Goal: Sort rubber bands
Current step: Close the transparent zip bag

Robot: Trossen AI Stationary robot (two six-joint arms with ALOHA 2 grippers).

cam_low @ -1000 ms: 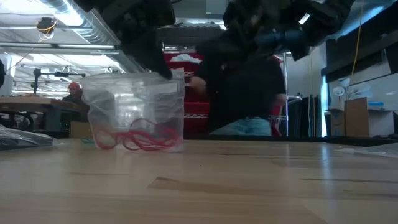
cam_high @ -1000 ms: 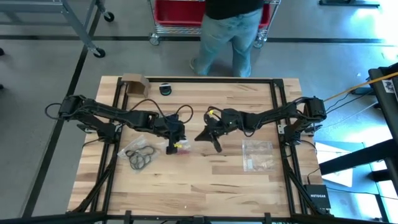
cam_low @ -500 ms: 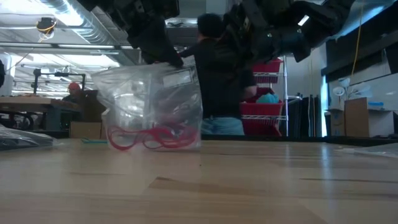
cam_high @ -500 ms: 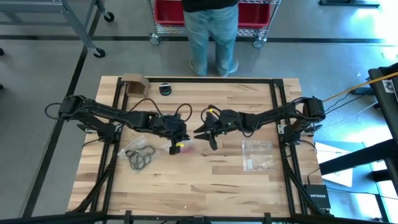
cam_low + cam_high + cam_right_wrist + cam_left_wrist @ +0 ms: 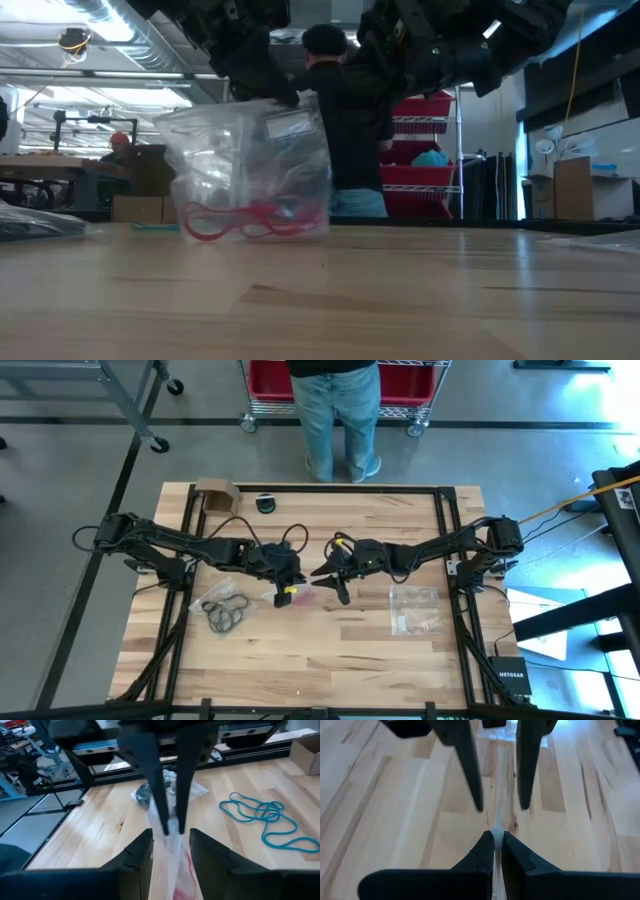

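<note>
A clear zip bag (image 5: 250, 160) stands upright on the table with red rubber bands (image 5: 250, 218) in its bottom. My left gripper (image 5: 497, 840) is shut on the bag's top edge near the table's middle (image 5: 289, 596). My right gripper (image 5: 172, 847) is open. Its fingers (image 5: 336, 580) stand on either side of the same top edge, right next to the left gripper; I see no touch. A second bag with black bands (image 5: 226, 610) lies on the table to the left. Loose teal bands (image 5: 265, 820) lie flat on the wood. My left gripper pinches the bag's thin top edge (image 5: 496, 831) between its two fingertips, coming from above and slanting down. The bag hangs upright below the fingers (image 5: 262, 85), and its bottom with the red bands rests on the table.
A third clear bag (image 5: 414, 610) lies toward the table's right. A cardboard box (image 5: 214, 494) and a small dark round thing (image 5: 266, 503) sit at the far edge. A person (image 5: 335, 410) stands beyond the far edge by a red-bin cart. The near half is bare wood.
My left gripper has moved a little toward the table's right, drawing the upright bag with it; the bag's bottom with the red bands has slid along the table. The person behind the table has stepped sideways.
</note>
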